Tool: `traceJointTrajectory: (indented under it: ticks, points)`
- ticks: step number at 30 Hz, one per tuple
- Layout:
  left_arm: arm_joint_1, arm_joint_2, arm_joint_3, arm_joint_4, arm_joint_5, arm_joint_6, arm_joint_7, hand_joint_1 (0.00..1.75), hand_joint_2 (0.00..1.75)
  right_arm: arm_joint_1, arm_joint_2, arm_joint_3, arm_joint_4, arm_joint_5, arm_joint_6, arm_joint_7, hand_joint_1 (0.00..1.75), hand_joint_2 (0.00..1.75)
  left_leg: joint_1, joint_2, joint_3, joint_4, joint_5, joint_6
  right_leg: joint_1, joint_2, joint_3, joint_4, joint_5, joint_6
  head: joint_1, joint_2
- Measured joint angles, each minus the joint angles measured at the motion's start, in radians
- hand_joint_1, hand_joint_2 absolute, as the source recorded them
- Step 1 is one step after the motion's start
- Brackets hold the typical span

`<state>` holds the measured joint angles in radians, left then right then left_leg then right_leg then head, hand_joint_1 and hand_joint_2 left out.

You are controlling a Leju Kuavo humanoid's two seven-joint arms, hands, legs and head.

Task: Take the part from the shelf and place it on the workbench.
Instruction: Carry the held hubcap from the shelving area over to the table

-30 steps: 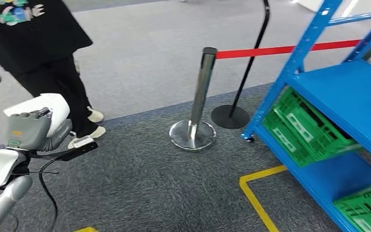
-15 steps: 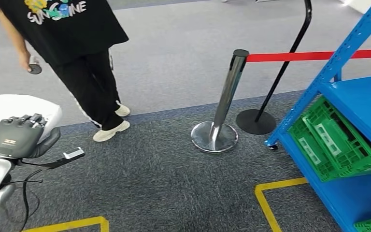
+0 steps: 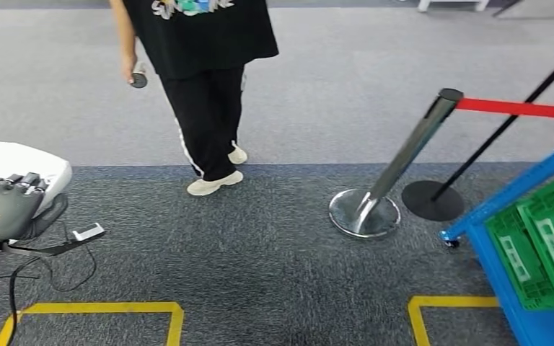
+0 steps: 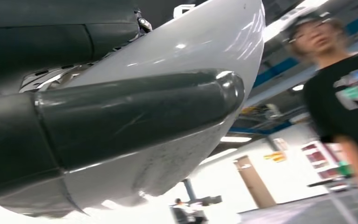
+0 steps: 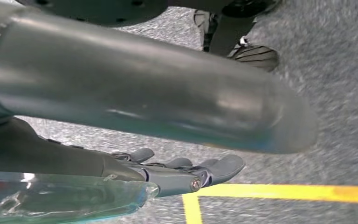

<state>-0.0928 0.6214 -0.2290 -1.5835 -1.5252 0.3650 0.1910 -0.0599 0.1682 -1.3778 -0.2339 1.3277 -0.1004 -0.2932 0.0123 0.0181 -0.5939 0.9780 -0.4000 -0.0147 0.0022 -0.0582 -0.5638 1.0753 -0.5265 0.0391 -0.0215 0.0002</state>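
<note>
Well to the left of the stanchion (image 3: 397,176), the left hand (image 3: 6,209) gripped the white part (image 3: 22,160). The left wrist view showed the thumb lying across the part's curved shell. The part was off the shelf and carried low in front of the body, above the carpet and a yellow floor marking (image 3: 94,308). A person (image 3: 205,86) stood between the hand and the stanchion, on the far side. The blue shelf (image 3: 508,209), with green crates (image 3: 548,245) in it, stood just right of the stanchion's base. The right hand (image 5: 186,172) hung over the carpet with its fingers stretched out and nothing in them.

This looked like the carry step, with pick-up done and placement not yet begun. The next move probably called for walking to the workbench, steering around the person, and keeping a firm grip on the smooth shell.
</note>
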Motion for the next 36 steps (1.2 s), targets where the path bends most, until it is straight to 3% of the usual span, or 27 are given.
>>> traceJointTrajectory:
  ticks: [2,3,4,5,6,8,10,12,13,15,17,19,20,22,23,25,26,28,30,32,34,35,36]
  points:
    - [0.001,0.016,-0.006,0.0,0.0,0.005,0.013,1.75,0.0,0.001,0.003,0.003,0.002,0.004,-0.004,0.0,0.0,0.0,-0.001,-0.022,-0.001,0.0,0.0,0.008,-0.002,0.047,-0.068,0.138,-0.062,0.002,0.002,0.0]
    - [0.003,0.024,-0.011,0.0,0.0,0.007,0.018,1.75,0.0,0.002,0.004,0.005,0.003,0.006,-0.005,0.001,0.0,0.0,-0.002,-0.034,-0.001,0.0,0.0,0.009,-0.002,0.053,-0.1,0.198,-0.081,0.001,0.002,0.0]
    - [0.006,0.033,-0.015,0.0,0.0,0.009,0.022,1.75,0.0,0.004,0.005,0.006,0.004,0.008,-0.008,0.001,0.0,0.0,-0.003,-0.048,-0.001,0.0,0.0,0.01,-0.002,0.055,-0.119,0.227,-0.082,-0.001,0.002,0.0]
    - [0.01,0.041,-0.019,0.0,0.0,0.012,0.024,1.75,0.0,0.004,0.006,0.007,0.005,0.009,-0.011,0.001,0.0,0.0,-0.004,-0.062,-0.001,0.001,0.0,0.01,-0.002,0.057,-0.12,0.217,-0.063,-0.004,0.002,0.0]
    - [0.013,0.047,-0.021,0.0,0.0,0.014,0.023,1.75,0.0,0.005,0.007,0.008,0.005,0.01,-0.013,0.001,0.0,0.0,-0.003,-0.077,0.0,0.001,0.0,0.009,-0.002,0.064,-0.102,0.171,-0.029,-0.007,0.002,0.0]
    - [0.019,0.056,-0.022,0.0,0.0,0.02,0.019,1.75,0.0,0.004,0.01,0.01,0.006,0.011,-0.018,0.001,0.0,0.0,-0.002,-0.105,-0.001,0.003,0.001,0.004,-0.008,0.114,-0.044,0.035,0.039,-0.011,0.002,0.0]
    - [0.023,0.061,-0.022,0.0,0.0,0.024,0.014,1.75,0.0,0.003,0.014,0.012,0.008,0.012,-0.021,0.002,0.0,0.0,0.001,-0.13,-0.009,0.006,0.004,-0.008,-0.011,0.156,-0.008,-0.04,0.06,-0.013,0.001,0.0]
    - [0.029,0.064,-0.019,0.0,0.0,0.027,0.0,1.75,0.0,0.001,0.018,0.013,0.009,0.013,-0.025,0.003,0.0,0.0,0.007,-0.157,-0.017,0.002,0.012,-0.024,-0.008,0.144,-0.003,-0.047,0.06,-0.019,0.001,0.0]
    - [0.033,0.064,-0.016,0.0,0.001,0.027,-0.011,1.75,0.0,0.0,0.02,0.014,0.009,0.013,-0.028,0.004,0.0,0.0,0.009,-0.156,-0.021,0.003,0.012,-0.03,-0.006,0.131,-0.002,-0.05,0.063,-0.026,0.001,0.0]
    - [0.036,0.061,-0.007,0.0,0.003,0.027,-0.037,1.75,0.0,-0.001,0.022,0.014,0.01,0.013,-0.032,0.004,0.0,0.0,0.006,-0.111,-0.045,0.046,-0.018,-0.037,-0.006,0.103,0.001,-0.058,0.069,-0.039,-0.003,0.0]
    - [0.036,0.052,0.004,0.0,0.006,0.026,-0.064,1.75,0.0,-0.001,0.024,0.015,0.011,0.013,-0.036,0.004,0.0,0.0,0.002,-0.052,-0.099,0.164,-0.081,-0.04,-0.003,0.075,0.001,-0.061,0.07,-0.045,-0.006,0.0]
    - [0.045,0.042,0.014,0.0,0.009,0.025,-0.086,1.75,0.0,0.0,0.026,0.015,0.012,0.014,-0.039,0.005,0.0,0.0,0.002,-0.035,-0.144,0.264,-0.117,-0.042,0.0,0.045,0.0,-0.06,0.069,-0.048,-0.006,0.0]
    - [0.053,0.038,0.02,0.0,0.012,0.025,-0.094,1.75,0.0,0.0,0.028,0.015,0.012,0.014,-0.042,0.005,0.0,0.0,0.002,-0.032,-0.144,0.27,-0.11,-0.042,0.0,0.031,0.0,-0.06,0.068,-0.049,-0.006,0.0]
    - [0.069,0.034,0.039,0.0,0.022,0.028,-0.108,1.75,0.0,-0.002,0.033,0.017,0.013,0.015,-0.048,0.006,0.0,0.0,0.001,-0.012,-0.09,0.181,-0.057,-0.041,0.0,0.005,0.001,-0.06,0.066,-0.048,-0.006,0.0]
    - [0.076,0.033,0.052,0.0,0.028,0.029,-0.114,1.75,0.0,-0.002,0.035,0.018,0.013,0.016,-0.052,0.006,0.0,0.0,-0.002,0.017,-0.05,0.114,-0.032,-0.04,0.003,-0.006,0.003,-0.059,0.063,-0.045,-0.006,0.0]
    - [0.087,0.032,0.077,-0.001,0.041,0.034,-0.124,1.75,0.0,-0.003,0.042,0.021,0.014,0.016,-0.063,0.009,0.0,0.0,-0.007,0.055,0.002,0.022,-0.009,-0.032,0.01,-0.027,0.005,-0.056,0.057,-0.036,-0.005,0.0]
    - [0.094,0.032,0.088,-0.002,0.047,0.037,-0.128,1.75,0.0,-0.004,0.046,0.022,0.014,0.016,-0.07,0.01,0.0,0.0,-0.01,0.06,0.008,0.007,-0.01,-0.027,0.013,-0.038,0.007,-0.055,0.054,-0.032,-0.005,0.0]
    - [0.111,0.034,0.106,-0.002,0.055,0.042,-0.133,1.75,0.0,-0.007,0.053,0.023,0.015,0.016,-0.08,0.012,0.0,0.0,-0.009,0.033,0.006,0.003,-0.008,-0.014,0.013,-0.055,0.011,-0.054,0.048,-0.023,-0.004,0.0]
    - [0.121,0.034,0.12,-0.003,0.059,0.045,-0.137,1.75,0.0,-0.008,0.058,0.025,0.015,0.017,-0.083,0.013,0.0,0.0,-0.004,0.008,0.006,0.0,-0.005,-0.003,0.008,-0.016,-0.005,-0.012,0.018,-0.01,0.0,0.0]
    - [0.124,0.034,0.128,-0.003,0.061,0.048,-0.14,1.75,0.0,-0.008,0.061,0.027,0.015,0.017,-0.086,0.014,0.0,0.0,-0.001,-0.016,0.005,0.0,-0.003,0.004,0.005,0.04,-0.061,0.109,-0.043,-0.003,0.004,0.0]
    - [0.13,0.03,0.131,-0.003,0.061,0.049,-0.145,1.75,0.0,-0.006,0.063,0.027,0.016,0.018,-0.088,0.016,0.0,0.0,-0.001,-0.043,0.005,0.0,-0.003,0.006,0.004,0.054,-0.119,0.223,-0.081,-0.002,0.005,0.0]
    - [0.133,0.028,0.132,-0.003,0.061,0.049,-0.148,1.75,0.0,-0.005,0.063,0.028,0.017,0.017,-0.089,0.016,0.0,0.0,-0.002,-0.058,0.005,0.0,-0.002,0.006,0.004,0.056,-0.127,0.233,-0.074,-0.003,0.005,0.0]
    - [0.135,0.026,0.133,-0.003,0.061,0.05,-0.151,1.75,0.0,-0.005,0.063,0.028,0.017,0.017,-0.089,0.016,0.0,0.0,-0.001,-0.073,0.005,0.0,-0.002,0.006,0.004,0.059,-0.115,0.202,-0.047,-0.005,0.005,0.0]
